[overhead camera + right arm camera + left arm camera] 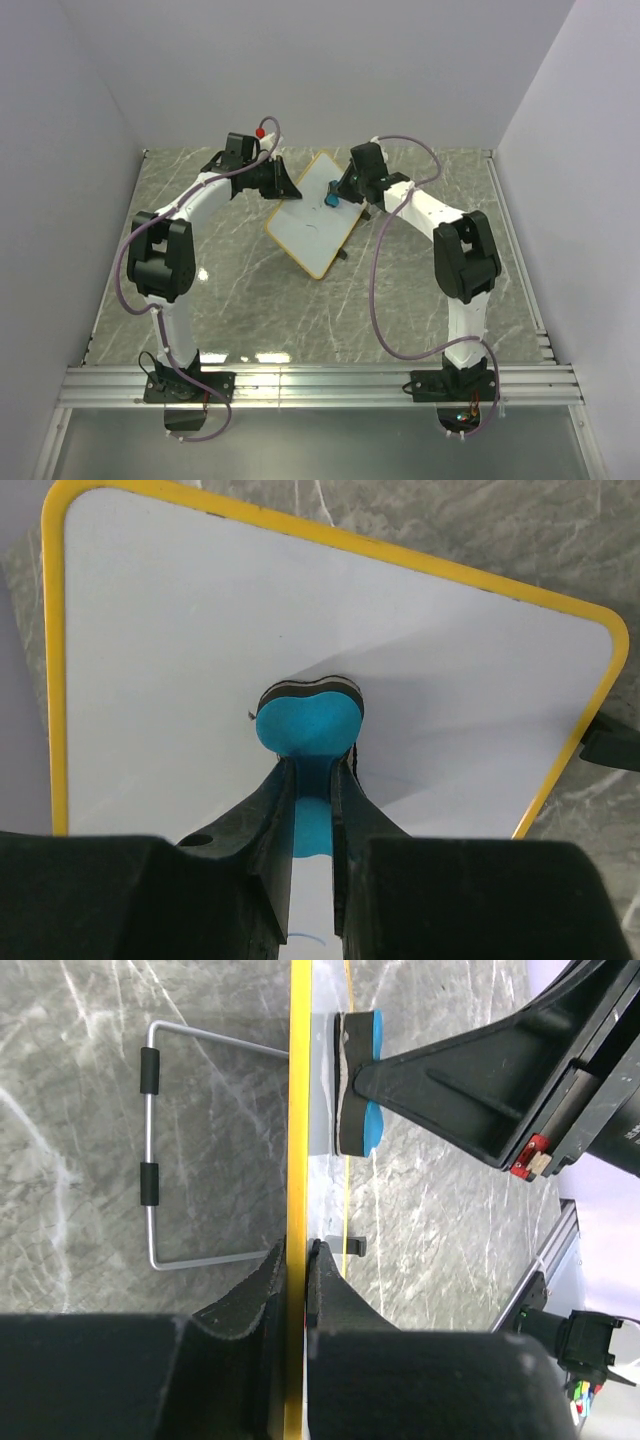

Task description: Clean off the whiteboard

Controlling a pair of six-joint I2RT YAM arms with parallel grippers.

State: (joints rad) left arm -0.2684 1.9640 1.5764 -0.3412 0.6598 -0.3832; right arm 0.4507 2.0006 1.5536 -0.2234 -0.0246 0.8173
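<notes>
The whiteboard, white with a thin yellow frame, stands tilted at the middle of the table. My left gripper is shut on its left edge. The left wrist view shows the frame edge-on, pinched between the jaws of the left gripper. My right gripper is shut on the narrow waist of a blue bone-shaped eraser. In the right wrist view the eraser presses its dark felt face against the whiteboard ahead of the right gripper. A faint blue mark shows below the jaws.
A wire stand with black sleeves props the board from behind. A black foot sticks out at the board's right corner. An aluminium rail runs along the near table edge. White walls close off the left, back and right sides.
</notes>
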